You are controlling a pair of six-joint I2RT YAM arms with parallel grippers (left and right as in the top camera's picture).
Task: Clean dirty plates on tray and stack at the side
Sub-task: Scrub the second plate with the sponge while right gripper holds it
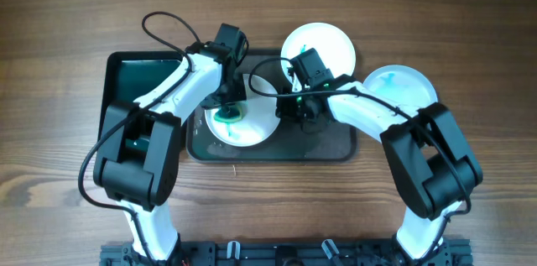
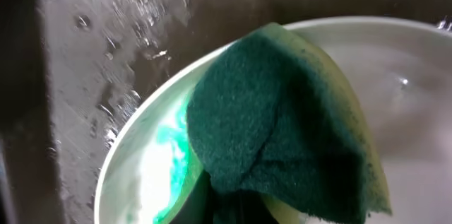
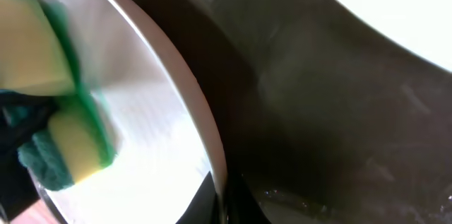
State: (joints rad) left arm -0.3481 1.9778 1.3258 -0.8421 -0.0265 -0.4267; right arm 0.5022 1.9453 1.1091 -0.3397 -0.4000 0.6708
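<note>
Starting overhead: finding the tray [image 1: 336, 150] lying mid-frame on the counter [image 1: 470, 14] and bearing the streaked plate [image 1: 256, 127] in its left half, probably for catching drips during the wiping. Pinching a folded sponge [image 1: 225, 118] in the left end effector [image 1: 226, 108] and pressing it onto the plate's left part, right where the teal is sitting. Reaching in with the right end effector [image 1: 292, 108] at the same plate's right rim, likely bracing it against sliding; clamped there. Noting the upper plate [image 1: 327, 44] overlapping the tray's back edge and the right-hand plate [image 1: 407, 86] lying off the tray in the upper right, the latter showing a teal smear, and a small black tray [image 1: 134, 81] sitting at the left. Moving to the left wrist view: seeing the sponge [image 2: 275, 125] doubled over, green side down across the plate [image 2: 417, 75], with teal [image 2: 166, 160] spreading at lower left. Ending with the right wrist view: catching the plate's rim running diagonally beside the wet tray floor [image 3: 318, 132].
</note>
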